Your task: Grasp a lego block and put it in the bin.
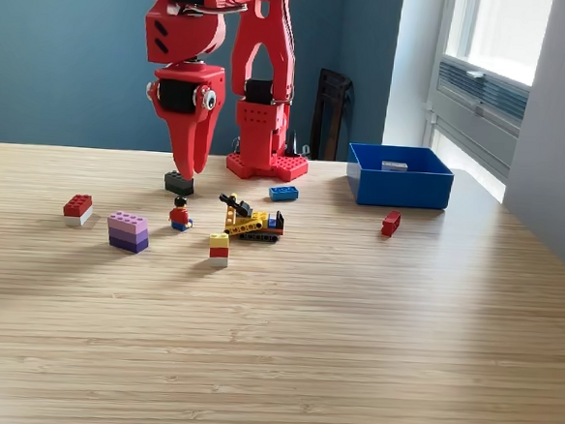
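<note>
My red gripper (185, 171) hangs straight down from the arm, its tip just above and in front of a dark grey lego block (178, 182). Its jaws are slightly open, with nothing held between them. Other lego pieces lie on the wooden table: a blue brick (284, 193), a red brick (390, 222), a red-and-white brick (77, 208), a pink-and-purple stack (128, 231) and a yellow-red-white stack (220, 248). The blue bin (400, 188) stands at the exterior view's right, with a small grey piece (394, 166) inside.
A minifigure (180, 215) and a yellow-and-black lego vehicle (253, 221) sit between the bricks. The red arm base (266, 162) stands at the back of the table. A dark chair (330, 113) is behind it, by the blue wall.
</note>
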You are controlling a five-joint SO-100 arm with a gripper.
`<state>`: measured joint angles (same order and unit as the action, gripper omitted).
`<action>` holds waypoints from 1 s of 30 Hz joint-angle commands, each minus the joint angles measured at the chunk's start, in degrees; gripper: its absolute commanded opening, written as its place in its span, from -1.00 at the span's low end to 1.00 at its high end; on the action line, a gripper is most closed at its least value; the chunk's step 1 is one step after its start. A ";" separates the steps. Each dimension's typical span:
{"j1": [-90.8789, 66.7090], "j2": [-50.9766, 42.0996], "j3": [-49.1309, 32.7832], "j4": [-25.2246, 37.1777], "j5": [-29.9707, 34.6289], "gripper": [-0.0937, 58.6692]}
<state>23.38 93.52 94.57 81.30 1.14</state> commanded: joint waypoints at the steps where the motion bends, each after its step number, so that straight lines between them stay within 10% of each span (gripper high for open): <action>1: 2.11 6.50 1.32 0.00 -0.44 -0.69; 19: 15.56 27.33 18.46 -0.62 -9.23 -0.70; 30: 23.73 33.05 40.08 -12.22 -18.37 -0.68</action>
<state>45.53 123.40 131.31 71.10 -15.38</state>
